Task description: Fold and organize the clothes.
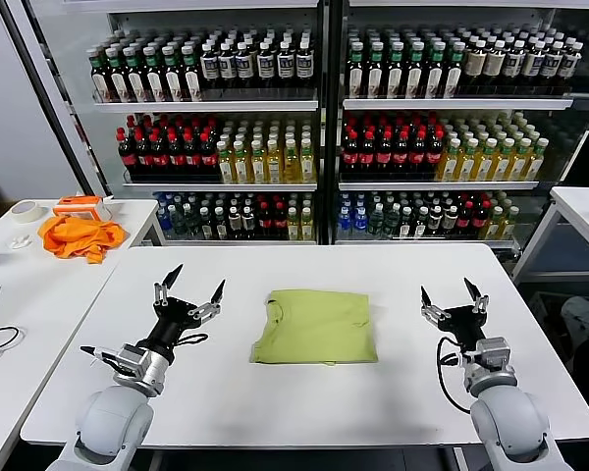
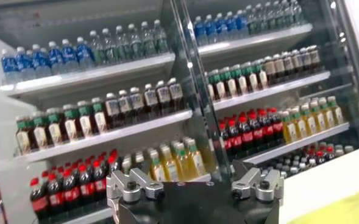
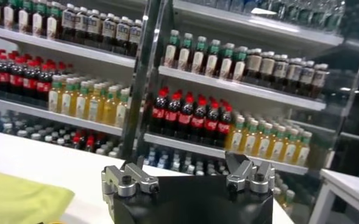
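The green T-shirt (image 1: 316, 327) lies folded in a neat rectangle at the middle of the white table (image 1: 304, 412). The left gripper (image 1: 189, 286) and right gripper (image 1: 452, 292) flank it – both raised, jaws apart, holding nothing. An orange cloth (image 1: 79, 235) sits far left on a side table.

**Bright, even light, soft wrist cams**

Well lit from overhead, no harsh shadows anywhere. Only a faint soft shadow under the T-shirt (image 1: 316, 327) on the white table (image 1: 304, 265). Shelf strips glowing behind the bottles (image 1: 314, 147), bit of glare on the glass door frame (image 1: 329, 118). Head view crisp. Wrist views noticeably softer, tilted, bottle labels probably unreadable.
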You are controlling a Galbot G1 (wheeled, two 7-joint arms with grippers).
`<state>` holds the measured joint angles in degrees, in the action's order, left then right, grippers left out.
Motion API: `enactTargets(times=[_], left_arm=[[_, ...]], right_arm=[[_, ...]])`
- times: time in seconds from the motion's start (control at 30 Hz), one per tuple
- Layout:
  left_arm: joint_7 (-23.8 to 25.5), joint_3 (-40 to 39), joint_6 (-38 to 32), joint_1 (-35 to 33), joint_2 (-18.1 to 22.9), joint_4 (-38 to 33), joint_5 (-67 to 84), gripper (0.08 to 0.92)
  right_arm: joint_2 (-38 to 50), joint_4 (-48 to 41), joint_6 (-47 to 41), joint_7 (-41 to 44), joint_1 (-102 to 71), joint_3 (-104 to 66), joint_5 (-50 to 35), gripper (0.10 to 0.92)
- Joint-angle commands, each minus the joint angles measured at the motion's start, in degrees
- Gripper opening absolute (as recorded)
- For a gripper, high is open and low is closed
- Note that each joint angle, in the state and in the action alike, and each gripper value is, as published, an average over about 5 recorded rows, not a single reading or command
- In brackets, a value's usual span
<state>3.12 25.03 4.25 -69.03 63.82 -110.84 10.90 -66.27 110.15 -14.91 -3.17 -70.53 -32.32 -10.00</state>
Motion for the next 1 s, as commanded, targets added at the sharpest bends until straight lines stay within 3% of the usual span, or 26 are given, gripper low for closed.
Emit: enactTargets(times=[0.03, 0.37, 0.53, 0.77, 1.0], left_arm=[[1.8, -0.3, -5.2, 0.1, 1.5, 0.9, -2.8, 0.823], [3.4, 1.4, -9.9, 0.1, 1.4, 5.6, -0.8, 0.823], [4.0, 0.3, -8.4, 0.4, 1.6, 5.4, -2.8, 0.823], [0.9, -2.1, -6.2, 1.4, 3.2, 5.1, -2.9, 0.823], [-1.6, -3.8, -6.5, 4.2, 3.4, 7.8, -1.2, 0.823]], right_arm=[[-1.5, 1.2, 4.2, -1.6, -3.3, -2.4, 2.2, 0.823], [-1.7, -0.1, 2.9, -1.2, -0.1, 0.0, 5.0, 0.823], [-1.6, -0.5, 3.4, -1.4, 0.6, 1.4, 8.8, 0.823], [-2.4, -3.0, 4.8, -4.4, 1.8, 4.5, 9.4, 0.823], [-3.6, -3.9, 3.6, -1.5, 2.2, 5.7, 8.2, 0.823]])
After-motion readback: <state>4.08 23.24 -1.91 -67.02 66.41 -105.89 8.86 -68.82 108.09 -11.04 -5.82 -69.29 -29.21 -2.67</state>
